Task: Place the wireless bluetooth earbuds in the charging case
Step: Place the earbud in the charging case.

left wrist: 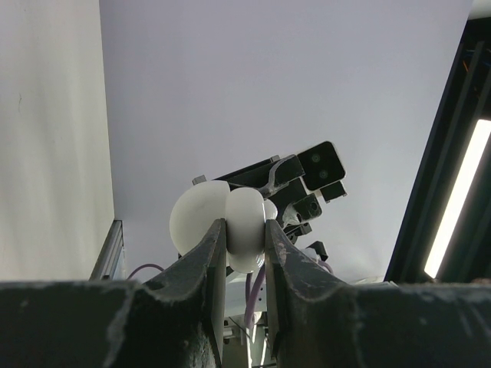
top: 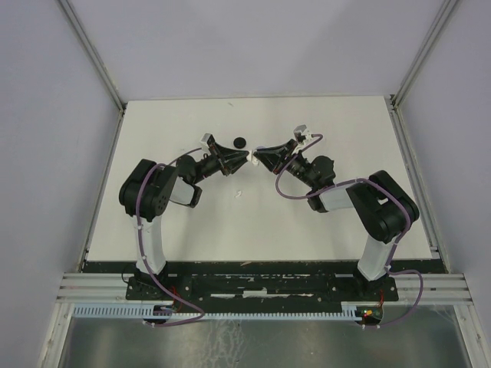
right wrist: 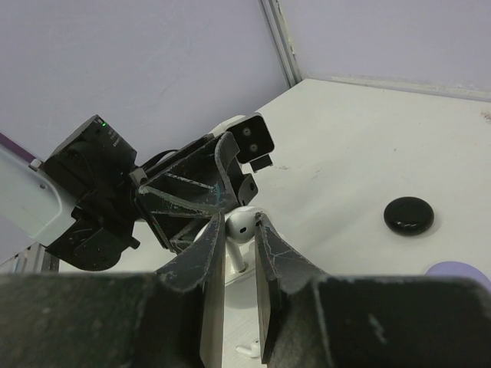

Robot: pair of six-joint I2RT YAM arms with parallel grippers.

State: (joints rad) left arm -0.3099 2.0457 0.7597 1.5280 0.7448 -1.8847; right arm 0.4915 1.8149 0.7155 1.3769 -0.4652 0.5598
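Observation:
My left gripper (left wrist: 245, 227) is shut on a white charging case (left wrist: 247, 215), held in the air with its lid (left wrist: 196, 218) swung open to the left. My right gripper (right wrist: 239, 220) is shut on a white earbud (right wrist: 242, 223), stem pointing down, right at the case. In the top view the two grippers, left (top: 244, 160) and right (top: 258, 155), meet tip to tip above the table's middle with the case (top: 251, 159) between them. A second white earbud (top: 238, 192) lies loose on the table below; it also shows in the right wrist view (right wrist: 249, 350).
A black disc (top: 239, 141) lies just behind the grippers and shows in the right wrist view (right wrist: 409, 215). A lilac disc (right wrist: 460, 273) lies at that view's lower right edge. Metal frame rails (top: 98, 69) and pale walls bound the white table (top: 330, 222).

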